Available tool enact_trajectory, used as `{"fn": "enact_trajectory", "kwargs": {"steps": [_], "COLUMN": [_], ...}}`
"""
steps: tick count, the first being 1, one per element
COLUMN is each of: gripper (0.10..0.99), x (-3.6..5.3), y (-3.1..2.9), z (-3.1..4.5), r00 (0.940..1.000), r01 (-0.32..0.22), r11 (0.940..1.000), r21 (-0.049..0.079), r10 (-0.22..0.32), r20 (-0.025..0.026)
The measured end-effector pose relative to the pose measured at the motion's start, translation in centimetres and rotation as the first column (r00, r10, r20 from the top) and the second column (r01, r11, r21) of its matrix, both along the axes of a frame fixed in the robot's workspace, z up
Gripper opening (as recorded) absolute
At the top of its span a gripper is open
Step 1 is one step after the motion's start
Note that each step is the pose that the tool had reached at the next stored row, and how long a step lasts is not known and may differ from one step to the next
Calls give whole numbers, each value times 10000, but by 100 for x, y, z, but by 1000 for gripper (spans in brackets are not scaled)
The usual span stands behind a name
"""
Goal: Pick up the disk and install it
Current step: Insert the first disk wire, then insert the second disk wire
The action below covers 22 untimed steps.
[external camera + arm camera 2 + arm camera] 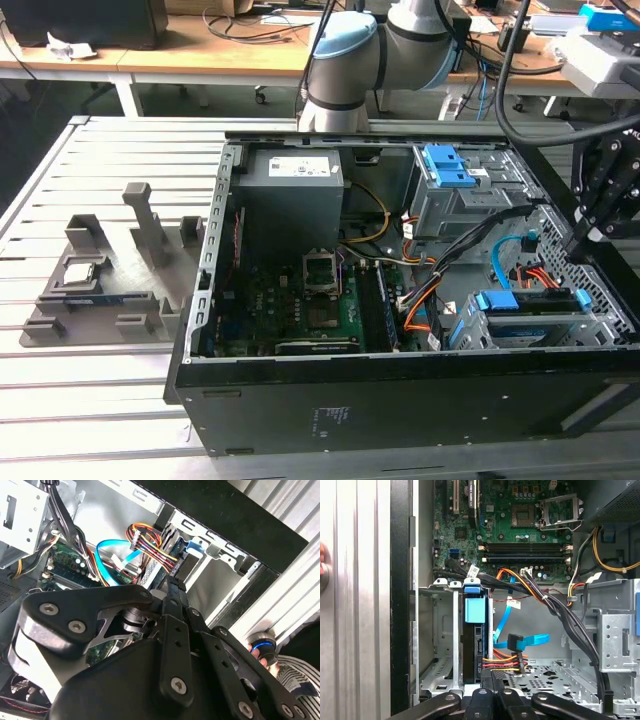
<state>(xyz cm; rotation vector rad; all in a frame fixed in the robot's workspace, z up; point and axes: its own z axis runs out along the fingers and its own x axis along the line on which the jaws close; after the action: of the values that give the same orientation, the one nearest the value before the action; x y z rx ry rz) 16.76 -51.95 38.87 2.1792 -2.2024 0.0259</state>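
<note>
1. While the gripper [578, 243] is hanging over the open computer case [400, 390] at the exterior view's right, its black fingers [492, 682] are sitting pressed together with nothing between them, as both wrist views show.
2. Just below the fingertips in the first wrist view, the disk [472, 645] is sitting on edge inside the drive cage [442, 630], with its blue plastic rail [474, 609] facing outward. Contact between fingertips and disk cannot be judged.
3. In the exterior view the disk [530, 303] is lying in the cage [600, 330] at the near corner of the case, at the exterior view's right, with blue rail ends showing.
4. Beside the disk, a bundle of red, orange and yellow power wires [502, 662] is running to its rear edge, and a blue data cable [520, 642] is looping through the bay next to it.
5. Black cables [560, 615] are crossing from the bay toward a second metal cage [615, 630].
6. Beyond these, the green motherboard [520, 525] is lying flat on the case floor, with its open processor socket [522, 512] and dark memory slots [525, 552].
7. A grey power-supply box [290, 190] is occupying the far corner of the case.
8. Outside the case, at the exterior view's left, a grey fixture [110, 270] is resting on the slatted metal table [60, 400].
9. A person's fingers [264, 656] are resting on a blue-ringed button at the table edge in the second wrist view.
</note>
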Motion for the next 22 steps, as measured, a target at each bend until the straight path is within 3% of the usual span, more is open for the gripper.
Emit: {"fn": "enact_trajectory", "kwargs": {"steps": [5, 9, 12, 13, 16, 18, 22], "gripper": [114, 361, 361, 361, 361, 361, 361], "x": [0, 0, -1, -6, -170, -276, -329], "y": [0, 3, 78, 136, 251, 265, 260], "z": [2, 5, 1, -8, -51, -83, -156], "r00": [10000, 10000, 10000, 10000, 10000, 10000, 10000], "r01": [1, 0, 0, 1, -1, -9, -34], "r11": [10000, 10000, 10000, 10000, 10000, 10000, 10000], "r21": [0, -3, -3, 1, -1, -4, -43], "r10": [-1, 0, 0, -1, 1, 9, 34], "r20": [0, 0, 0, 0, -1, 0, 0]}}
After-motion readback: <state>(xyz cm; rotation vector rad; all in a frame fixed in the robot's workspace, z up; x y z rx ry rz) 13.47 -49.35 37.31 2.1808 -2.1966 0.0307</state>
